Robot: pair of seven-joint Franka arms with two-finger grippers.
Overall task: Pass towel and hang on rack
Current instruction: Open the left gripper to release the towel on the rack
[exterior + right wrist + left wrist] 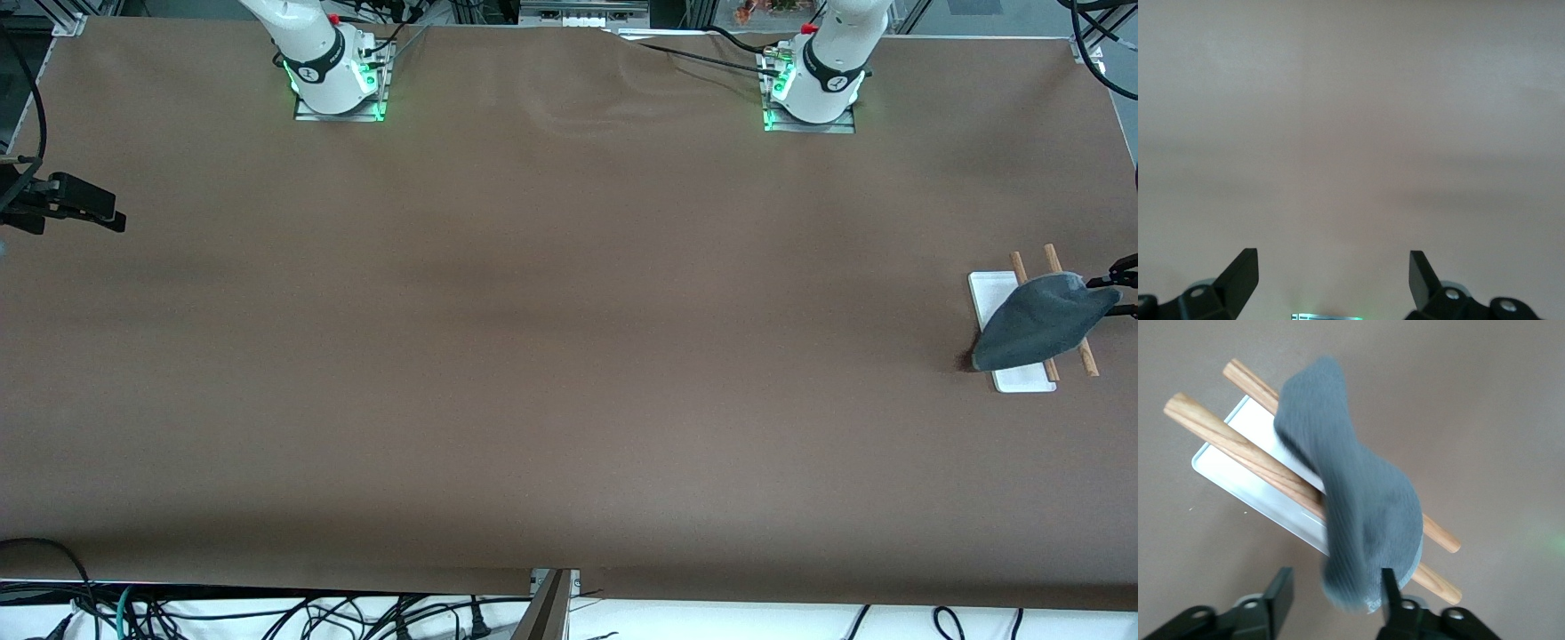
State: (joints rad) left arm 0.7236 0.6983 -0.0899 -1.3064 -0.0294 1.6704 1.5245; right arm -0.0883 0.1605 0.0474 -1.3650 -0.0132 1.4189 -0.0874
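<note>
The dark grey towel (pixel 1040 324) lies draped over the two wooden rods (pixel 1053 259) of the rack, above its white base (pixel 989 293), at the left arm's end of the table. My left gripper (pixel 1117 288) is open beside the rack, at the towel's end. In the left wrist view the towel (pixel 1358 500) hangs across both rods (pixel 1225 433) over the base (pixel 1238 477). Its lower end sags between my left gripper's (pixel 1335 597) spread fingers, close to one finger. My right gripper (pixel 105 212) hovers open and empty over the right arm's end of the table; it also shows in the right wrist view (pixel 1333 273).
The brown table cover (pixel 551 356) has a few wrinkles near the arm bases. Cables hang below the table's edge nearest the front camera (pixel 267 613).
</note>
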